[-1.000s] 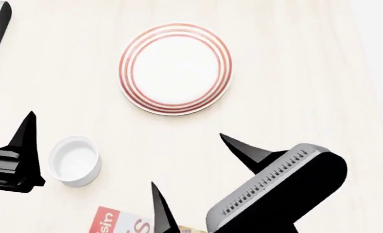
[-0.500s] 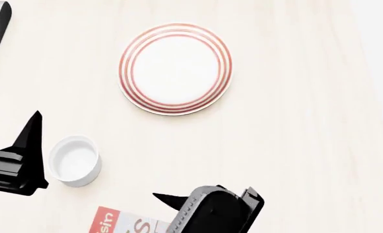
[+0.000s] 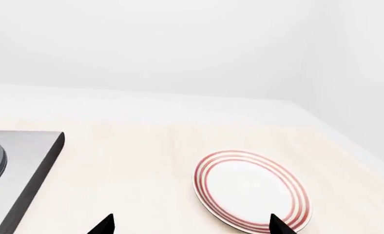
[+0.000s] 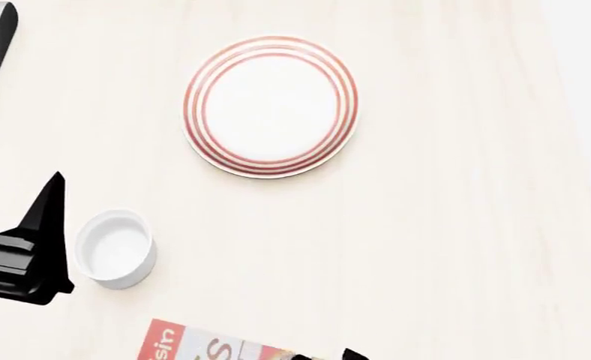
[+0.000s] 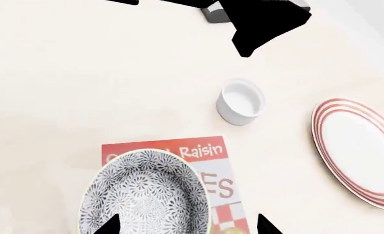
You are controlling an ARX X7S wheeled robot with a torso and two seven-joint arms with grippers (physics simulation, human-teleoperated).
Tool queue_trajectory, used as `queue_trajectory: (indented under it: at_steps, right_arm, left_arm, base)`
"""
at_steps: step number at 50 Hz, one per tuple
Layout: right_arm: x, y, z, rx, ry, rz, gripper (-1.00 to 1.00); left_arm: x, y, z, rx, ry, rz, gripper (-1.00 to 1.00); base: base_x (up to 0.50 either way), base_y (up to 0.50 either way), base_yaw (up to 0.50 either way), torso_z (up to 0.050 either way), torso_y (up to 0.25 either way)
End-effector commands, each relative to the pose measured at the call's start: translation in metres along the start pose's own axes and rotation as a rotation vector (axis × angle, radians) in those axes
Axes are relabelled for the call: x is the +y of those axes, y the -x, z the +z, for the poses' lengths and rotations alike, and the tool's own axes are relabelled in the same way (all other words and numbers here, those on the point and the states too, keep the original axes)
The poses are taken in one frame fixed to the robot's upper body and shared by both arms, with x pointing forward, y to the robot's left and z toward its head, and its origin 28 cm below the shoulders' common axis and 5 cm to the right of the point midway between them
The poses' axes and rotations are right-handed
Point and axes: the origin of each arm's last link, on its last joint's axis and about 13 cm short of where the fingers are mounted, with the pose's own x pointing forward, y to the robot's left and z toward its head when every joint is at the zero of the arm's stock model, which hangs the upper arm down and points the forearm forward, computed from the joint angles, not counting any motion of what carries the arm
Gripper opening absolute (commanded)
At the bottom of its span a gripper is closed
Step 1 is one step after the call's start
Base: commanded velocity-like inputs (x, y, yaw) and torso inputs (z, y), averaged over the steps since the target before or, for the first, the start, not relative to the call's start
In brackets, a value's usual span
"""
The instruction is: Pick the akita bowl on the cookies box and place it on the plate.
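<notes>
Akita bowl [image 5: 146, 192] sits on the cookies box [image 5: 208, 168]; right gripper [image 5: 186, 225] is above it, fingertips spread to either side of the near rim, not touching. Plate [image 4: 271, 106] lies bare on the table [image 4: 456, 225], well apart from the box. White cup [image 4: 115, 248] stands between them, just beside the left gripper [image 3: 190, 227], also spread wide.

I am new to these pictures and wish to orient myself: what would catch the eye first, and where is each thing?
The red-ringed plate lies empty in the middle of the pale table. In the right wrist view, the speckled akita bowl sits on the red-and-white cookies box, with the right gripper over it, jaws apart. A small plain white cup stands beside the black left gripper.
</notes>
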Motion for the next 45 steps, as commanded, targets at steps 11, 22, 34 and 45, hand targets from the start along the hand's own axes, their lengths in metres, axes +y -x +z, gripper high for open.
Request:
queue_trajectory:
  at_steps: [11,22,34,45]
  right_arm:
    - [0.011,0.003,0.013,0.029,0.083,0.112,1.0]
    - [0.017,-0.002,0.013,0.037,0.088,0.176,1.0]
    - [0.021,-0.013,0.008,0.047,0.093,0.207,1.0]
    - [0.02,-0.021,0.005,0.111,0.122,0.249,1.0]
  left_arm:
    - [-0.002,0.002,0.002,-0.004,-0.004,-0.006,1.0]
    - [-0.002,0.002,0.002,-0.004,-0.006,-0.008,1.0]
    - [-0.002,0.003,0.001,-0.004,-0.007,-0.009,1.0]
    - [-0.002,0.003,0.0,-0.003,-0.009,-0.009,1.0]
  base:
    - [0.0,0.0,0.0,0.0,0.0]
    - [0.0,0.0,0.0,0.0,0.0]
    - [0.0,0.0,0.0,0.0,0.0]
    - [0.0,0.0,0.0,0.0,0.0]
